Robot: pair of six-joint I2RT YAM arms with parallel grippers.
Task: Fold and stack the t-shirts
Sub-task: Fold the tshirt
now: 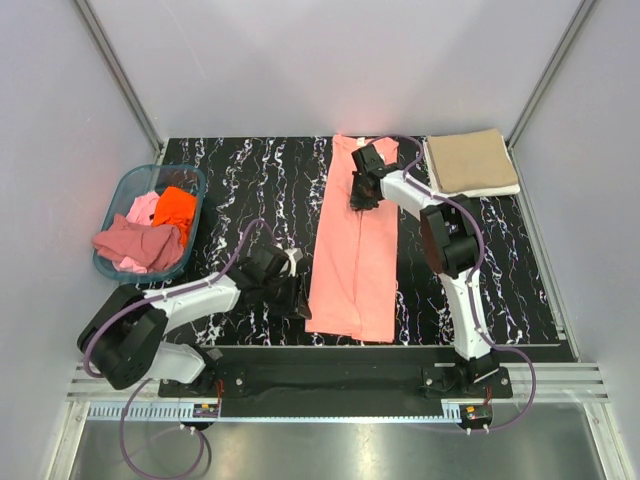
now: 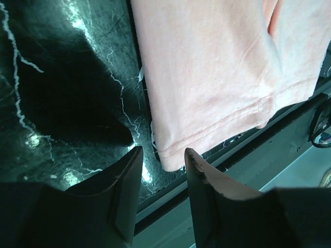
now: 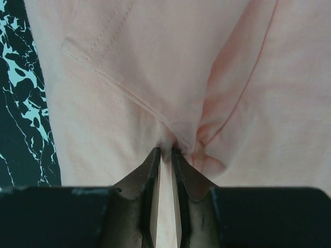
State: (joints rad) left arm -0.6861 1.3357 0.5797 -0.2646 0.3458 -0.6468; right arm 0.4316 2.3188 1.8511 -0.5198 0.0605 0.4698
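Inside teal basket (image 1: 150,170), crumpled tees (image 1: 140,240); right pincer (image 3: 165,151) pinches salmon t-shirt (image 1: 355,260), left pincer (image 2: 163,150) released.

Basket (image 1: 150,170) left; flat shirt (image 1: 355,260) centre; folded shirt (image 1: 470,160) back right.

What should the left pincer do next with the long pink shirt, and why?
Probably nudge the left pincer forward onto the near corner of the long salmon-pink fabric t-shirt and close. Its jaws stand open just short of the hem, while the right pincer pinches the far part.
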